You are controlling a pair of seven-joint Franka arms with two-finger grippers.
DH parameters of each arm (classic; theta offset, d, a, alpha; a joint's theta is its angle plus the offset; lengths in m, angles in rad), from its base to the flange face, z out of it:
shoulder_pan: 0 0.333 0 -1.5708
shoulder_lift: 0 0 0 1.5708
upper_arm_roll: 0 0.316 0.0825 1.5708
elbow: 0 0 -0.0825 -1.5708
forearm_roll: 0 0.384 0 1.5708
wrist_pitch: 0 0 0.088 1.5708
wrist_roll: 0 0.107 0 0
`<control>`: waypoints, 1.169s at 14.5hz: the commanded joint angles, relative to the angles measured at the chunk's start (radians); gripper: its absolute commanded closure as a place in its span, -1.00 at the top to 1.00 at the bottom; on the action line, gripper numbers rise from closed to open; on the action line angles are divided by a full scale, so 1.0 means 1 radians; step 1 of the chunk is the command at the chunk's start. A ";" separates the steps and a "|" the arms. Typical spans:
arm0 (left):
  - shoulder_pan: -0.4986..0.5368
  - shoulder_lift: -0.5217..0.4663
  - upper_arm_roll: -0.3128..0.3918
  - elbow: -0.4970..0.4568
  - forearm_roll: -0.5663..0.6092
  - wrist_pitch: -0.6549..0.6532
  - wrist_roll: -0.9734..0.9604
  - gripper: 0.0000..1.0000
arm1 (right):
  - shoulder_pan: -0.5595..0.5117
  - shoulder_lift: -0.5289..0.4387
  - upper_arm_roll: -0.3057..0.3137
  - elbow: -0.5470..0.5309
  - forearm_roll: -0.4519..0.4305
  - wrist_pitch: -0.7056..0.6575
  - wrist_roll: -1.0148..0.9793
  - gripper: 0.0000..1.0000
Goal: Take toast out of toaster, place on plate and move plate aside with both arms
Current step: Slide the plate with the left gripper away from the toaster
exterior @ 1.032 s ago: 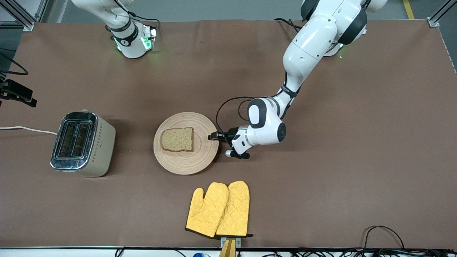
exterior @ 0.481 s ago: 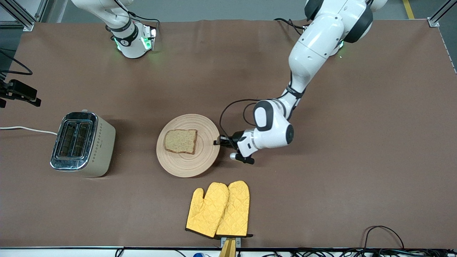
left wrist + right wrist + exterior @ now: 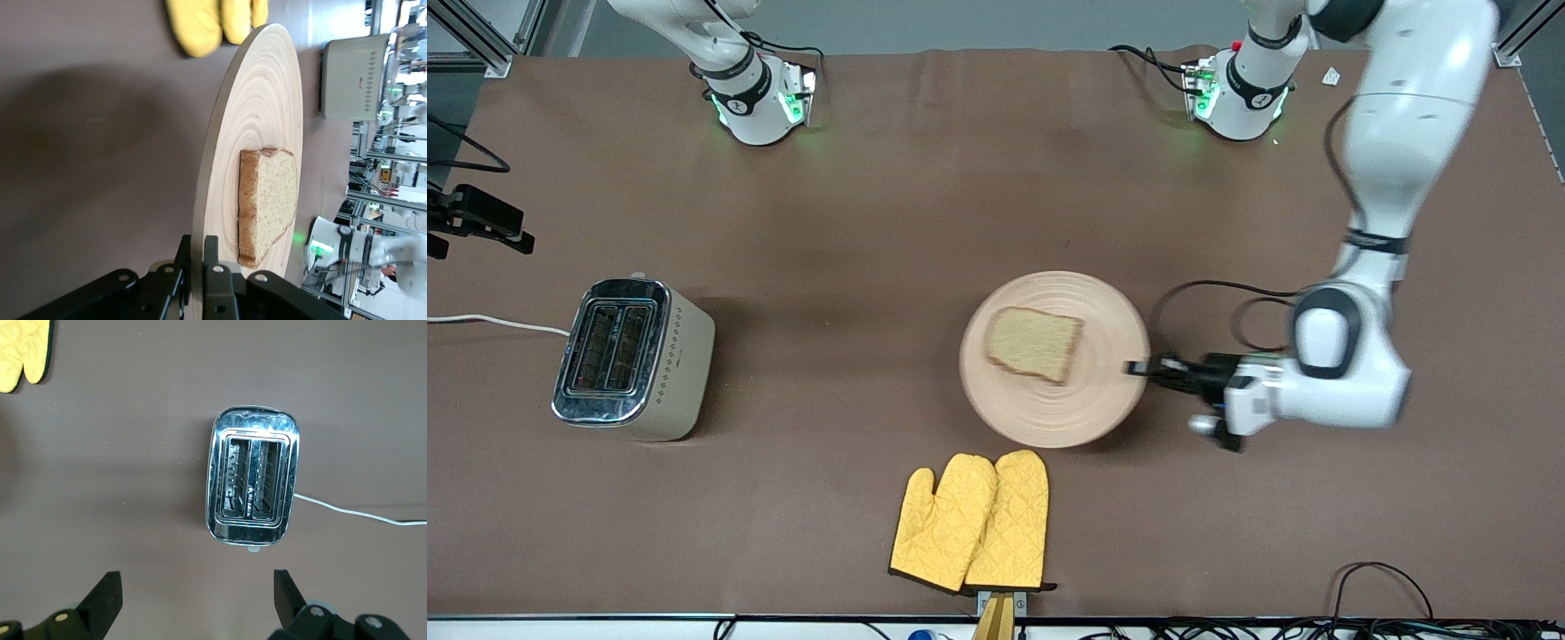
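Front view: left gripper (image 3: 1143,368) clamped on plate (image 3: 1103,311) rim, toast (image 3: 1034,343) lying on plate just past fingertips; left wrist view also confirms pinch on rim; right wrist view: right gripper (image 3: 197,595) spread wide above toaster (image 3: 253,483).

The left gripper (image 3: 198,257) pinches the rim of the plate (image 3: 260,100), with 1 finger (image 3: 183,257) under the rim and the other on its upper face. The pale wooden plate shows its concentric rings and casts a broad shadow on the brown table (image 3: 87,133). The toast (image 3: 268,200) lies flat on the plate, its darker crust edge facing the gripper. 2 yellow oven mitts (image 3: 213,20) lie near the plate's rim. The beige toaster (image 3: 353,77) stands on the table past the plate. A green-lit robot base (image 3: 333,248) also shows.
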State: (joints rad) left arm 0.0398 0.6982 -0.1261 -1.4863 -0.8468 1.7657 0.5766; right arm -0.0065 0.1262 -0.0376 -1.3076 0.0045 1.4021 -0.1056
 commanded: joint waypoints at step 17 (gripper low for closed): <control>0.503 0.228 -0.021 0.040 0.038 -0.196 0.236 -0.79 | -0.015 -0.069 -0.016 -0.098 -0.003 0.026 -0.005 1.00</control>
State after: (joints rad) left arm 0.5331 0.9337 -0.1413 -1.4699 -0.7919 1.6123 0.8068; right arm -0.0114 0.0794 -0.0412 -1.3740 0.0031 1.4136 -0.1056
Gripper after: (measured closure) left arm 0.912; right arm 0.000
